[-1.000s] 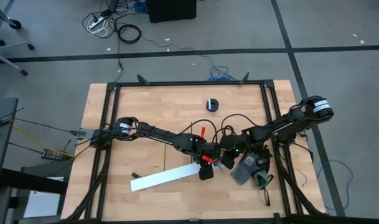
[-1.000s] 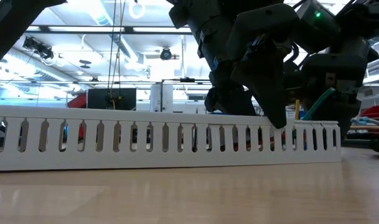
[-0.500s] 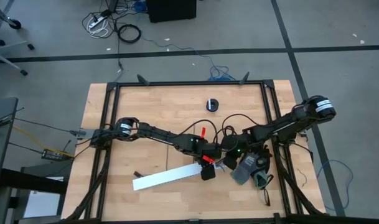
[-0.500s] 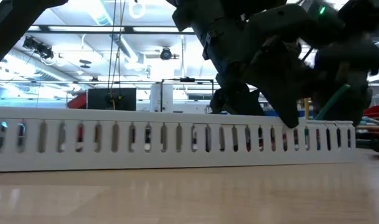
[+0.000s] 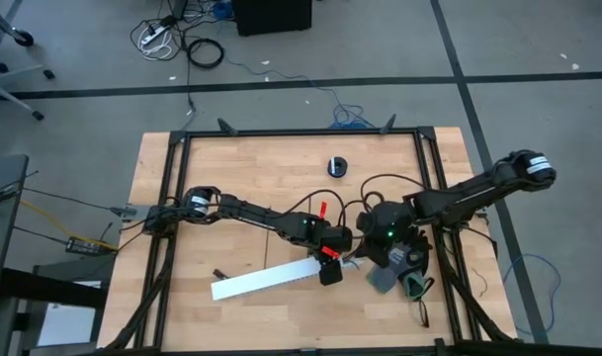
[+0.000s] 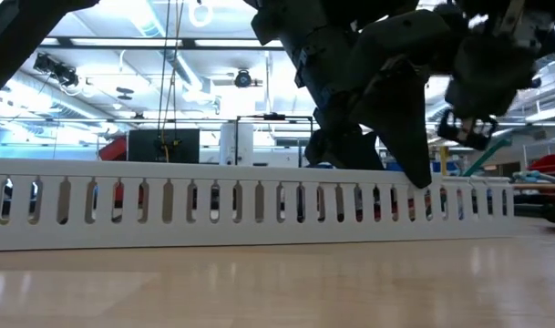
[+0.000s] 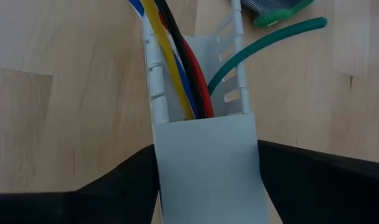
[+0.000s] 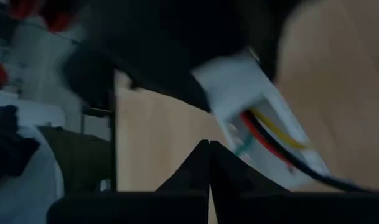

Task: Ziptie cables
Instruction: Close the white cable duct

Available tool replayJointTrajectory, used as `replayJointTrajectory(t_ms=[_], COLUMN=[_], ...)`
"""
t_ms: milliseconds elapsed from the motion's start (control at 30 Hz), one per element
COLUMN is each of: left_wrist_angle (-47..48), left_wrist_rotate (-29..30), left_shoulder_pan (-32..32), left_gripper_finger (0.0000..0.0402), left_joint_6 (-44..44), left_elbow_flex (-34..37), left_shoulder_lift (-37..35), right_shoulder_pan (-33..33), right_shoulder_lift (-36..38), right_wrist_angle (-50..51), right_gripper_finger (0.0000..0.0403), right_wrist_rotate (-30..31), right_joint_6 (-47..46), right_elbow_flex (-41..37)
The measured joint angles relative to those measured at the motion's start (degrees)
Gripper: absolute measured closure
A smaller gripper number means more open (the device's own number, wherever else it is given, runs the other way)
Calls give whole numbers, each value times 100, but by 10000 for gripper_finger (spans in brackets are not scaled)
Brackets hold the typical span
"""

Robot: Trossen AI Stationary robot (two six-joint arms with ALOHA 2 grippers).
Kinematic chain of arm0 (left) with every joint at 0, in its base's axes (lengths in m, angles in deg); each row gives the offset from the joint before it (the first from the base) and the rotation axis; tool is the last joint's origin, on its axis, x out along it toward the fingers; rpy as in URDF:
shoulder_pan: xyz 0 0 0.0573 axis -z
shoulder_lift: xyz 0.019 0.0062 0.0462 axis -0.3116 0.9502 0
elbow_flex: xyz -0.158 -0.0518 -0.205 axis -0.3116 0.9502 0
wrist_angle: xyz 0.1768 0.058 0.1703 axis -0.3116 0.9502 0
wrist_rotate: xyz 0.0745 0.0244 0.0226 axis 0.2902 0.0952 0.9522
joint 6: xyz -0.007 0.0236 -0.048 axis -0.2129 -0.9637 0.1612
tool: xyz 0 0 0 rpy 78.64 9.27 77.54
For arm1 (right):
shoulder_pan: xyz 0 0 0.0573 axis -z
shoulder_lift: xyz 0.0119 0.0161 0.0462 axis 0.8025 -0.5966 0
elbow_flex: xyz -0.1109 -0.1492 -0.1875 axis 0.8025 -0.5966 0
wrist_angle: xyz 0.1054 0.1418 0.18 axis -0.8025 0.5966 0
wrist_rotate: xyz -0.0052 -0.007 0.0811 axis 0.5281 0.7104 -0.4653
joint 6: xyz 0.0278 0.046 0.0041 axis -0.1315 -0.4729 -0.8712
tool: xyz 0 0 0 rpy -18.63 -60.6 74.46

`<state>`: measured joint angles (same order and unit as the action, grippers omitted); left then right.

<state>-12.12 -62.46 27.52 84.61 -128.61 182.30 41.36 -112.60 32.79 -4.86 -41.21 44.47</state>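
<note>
The cables (image 7: 183, 74) are yellow, blue, red, black and green strands lying inside a long white slotted channel (image 5: 266, 280). The green strand (image 7: 264, 37) comes out through a side slot. My left gripper (image 5: 327, 269) is at the channel's right end and shut on it. My right gripper (image 5: 368, 255) is shut on nothing and hangs above the table just right of that end, where the right wrist view shows the cable ends (image 8: 267, 134). The channel (image 6: 250, 214) rests along the tabletop. I cannot pick out a ziptie. My left gripper pinches the white channel's two side walls (image 7: 157, 158) between its fingers at the channel's right end. The fingers slant down from the table's left and lie across the channel. The channel stays flat on the table, with the cables running out of its open top beyond the fingers.
A grey glove with a green cuff (image 5: 397, 269) lies right of the channel's end. A small black round thing (image 5: 337, 166) sits near the far edge, and a red piece (image 5: 322, 209) lies beside the left arm. A short dark piece (image 5: 217, 274) lies near the channel's left end.
My right gripper has risen from the channel's right end, drawn back toward the table's right edge and rolled a little, staying shut. The white channel has slid slightly toward the right along its length.
</note>
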Motion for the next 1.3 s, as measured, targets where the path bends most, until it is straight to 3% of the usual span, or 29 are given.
replayJointTrajectory(t_ms=[167, 333, 667, 933, 1100, 1300], left_wrist_angle=[38, 53, 42, 160, 242, 174], left_wrist_rotate=[-43, -73, -99, -155, -270, -310], left_shoulder_pan=[-7, -4, -3, -33, -22, -50], left_gripper_finger=[170, 170, 170, 170, 170, 170], left_joint_6=[16, 14, -207, -297, -321, -491], left_elbow_flex=[5, 9, 15, 22, 31, 42], left_shoulder_lift=[-4, -7, -9, -16, -26, -20], right_shoulder_pan=[0, 23, 44, -59, -120, -273], right_shoulder_lift=[99, 92, -30, -1136, -1238, -1214], right_wrist_angle=[-234, -81, -125, -685, -638, -672], right_gripper_finger=[393, 348, 185, 65, 40, 51], right_wrist_rotate=[-13, 59, 461, 249, 186, 1150], right_joint_6=[629, 1938, 2669, 2023, 2039, 2805], right_elbow_flex=[0, -4, -7, 15, 149, 153])
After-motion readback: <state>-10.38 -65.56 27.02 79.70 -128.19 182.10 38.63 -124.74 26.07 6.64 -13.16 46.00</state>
